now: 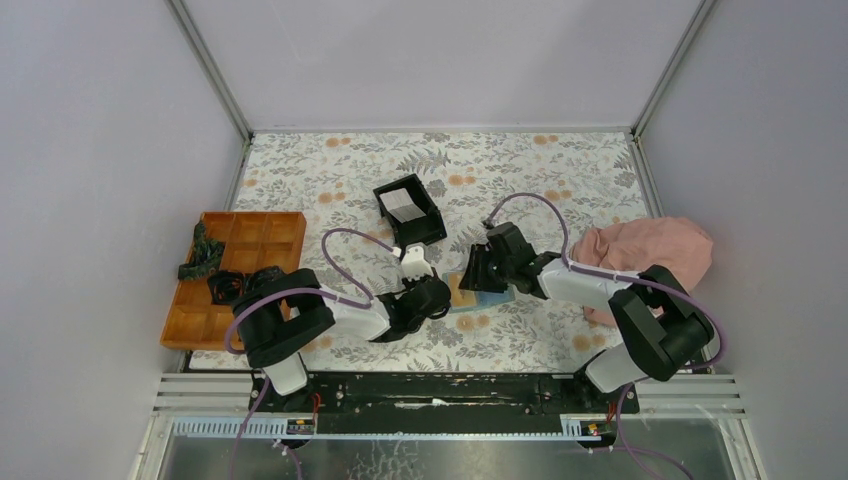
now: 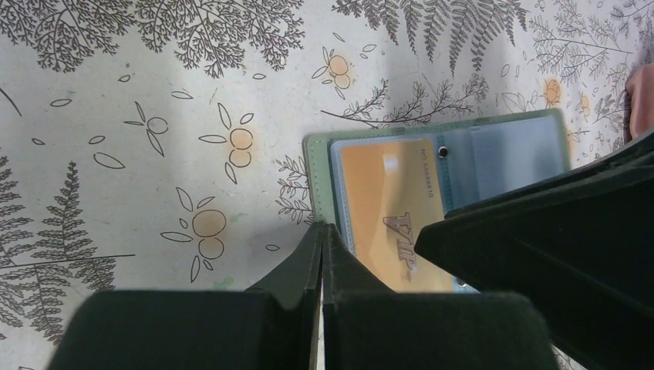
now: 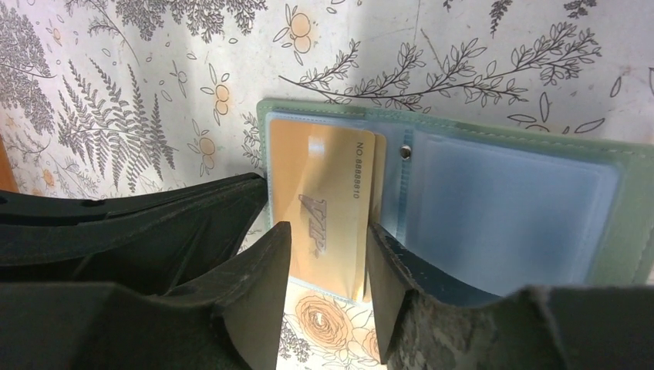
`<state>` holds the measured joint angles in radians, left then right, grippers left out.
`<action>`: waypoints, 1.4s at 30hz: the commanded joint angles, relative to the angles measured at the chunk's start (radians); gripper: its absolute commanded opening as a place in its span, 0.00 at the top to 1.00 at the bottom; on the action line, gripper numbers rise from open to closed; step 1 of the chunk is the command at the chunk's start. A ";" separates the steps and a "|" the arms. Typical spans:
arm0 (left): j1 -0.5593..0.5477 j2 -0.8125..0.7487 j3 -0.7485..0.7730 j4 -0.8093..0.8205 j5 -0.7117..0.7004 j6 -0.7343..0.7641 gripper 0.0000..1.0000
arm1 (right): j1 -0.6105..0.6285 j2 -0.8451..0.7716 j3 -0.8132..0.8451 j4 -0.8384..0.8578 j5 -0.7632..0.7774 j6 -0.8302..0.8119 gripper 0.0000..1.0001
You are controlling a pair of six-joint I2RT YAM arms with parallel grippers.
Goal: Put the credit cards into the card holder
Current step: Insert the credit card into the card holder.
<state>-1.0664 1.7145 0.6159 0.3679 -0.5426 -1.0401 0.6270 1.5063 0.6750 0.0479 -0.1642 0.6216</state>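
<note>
The card holder (image 3: 625, 223) lies open on the floral cloth, sage-green rim, clear blue sleeves inside; it also shows between both grippers from above (image 1: 491, 298). A gold credit card (image 3: 324, 200) marked VIP lies in its left sleeve, and a second card's edge (image 3: 377, 173) peeks out behind it. My right gripper (image 3: 328, 235) is open, one finger on each side of the card's near end. My left gripper (image 2: 322, 229) is shut with nothing in it, its tips resting at the holder's green edge (image 2: 316, 177). The gold card (image 2: 385, 208) shows there too.
A black open-top box (image 1: 436, 214) stands behind the grippers with a pale card (image 1: 403, 205) in it. An orange compartment tray (image 1: 270, 235) with dark items sits at the left. A pink cloth (image 1: 650, 250) lies at the right. Walls close in on three sides.
</note>
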 commanded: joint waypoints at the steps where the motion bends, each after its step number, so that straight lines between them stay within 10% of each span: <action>1: -0.010 0.086 -0.044 -0.270 0.106 0.035 1.00 | 0.022 -0.091 0.065 -0.031 0.021 -0.017 0.50; 20: -0.010 0.144 -0.058 -0.291 0.112 0.006 1.00 | -0.062 -0.538 -0.130 -0.295 0.298 0.004 0.29; 42: 0.002 0.183 -0.084 -0.282 0.119 -0.012 1.00 | -0.223 -0.521 -0.409 -0.053 0.169 0.127 0.23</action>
<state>-1.0649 1.7809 0.6186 0.4519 -0.5423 -1.0904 0.4393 0.9718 0.3191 -0.0826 0.0559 0.6983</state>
